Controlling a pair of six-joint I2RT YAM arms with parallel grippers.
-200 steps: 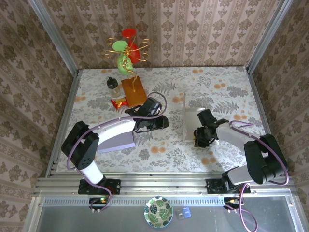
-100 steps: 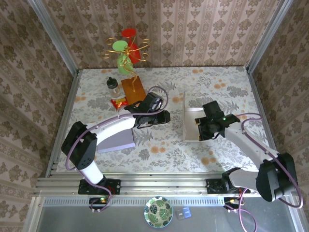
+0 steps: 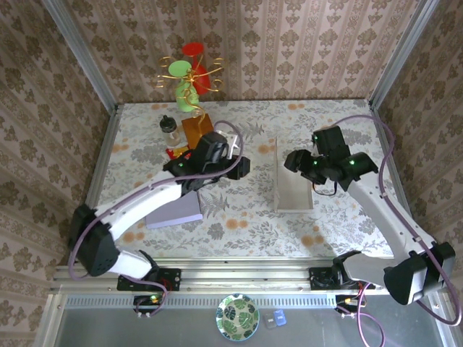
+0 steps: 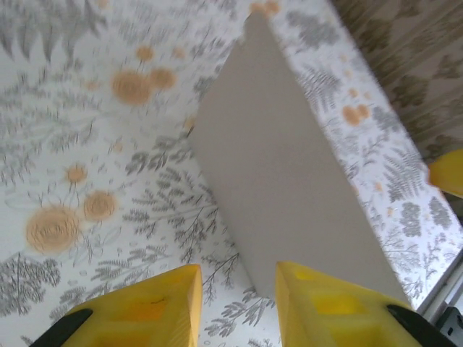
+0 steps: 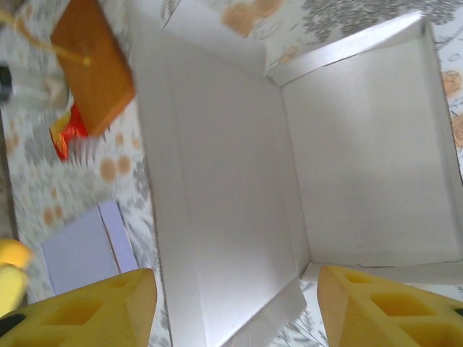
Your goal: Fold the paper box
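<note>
Clearly the paper box (image 3: 294,189) lies open — long axis near-to-far.

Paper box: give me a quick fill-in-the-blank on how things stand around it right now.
1. The paper box lies nearer the base of the ____ arm.
2. The right gripper hovers over the box with its fingers spread, gripping ____.
3. The left gripper has fingers coloured ____.
4. The small bottle at the far left has a ____ cap.

Missing words: right; nothing; yellow; black.
</note>
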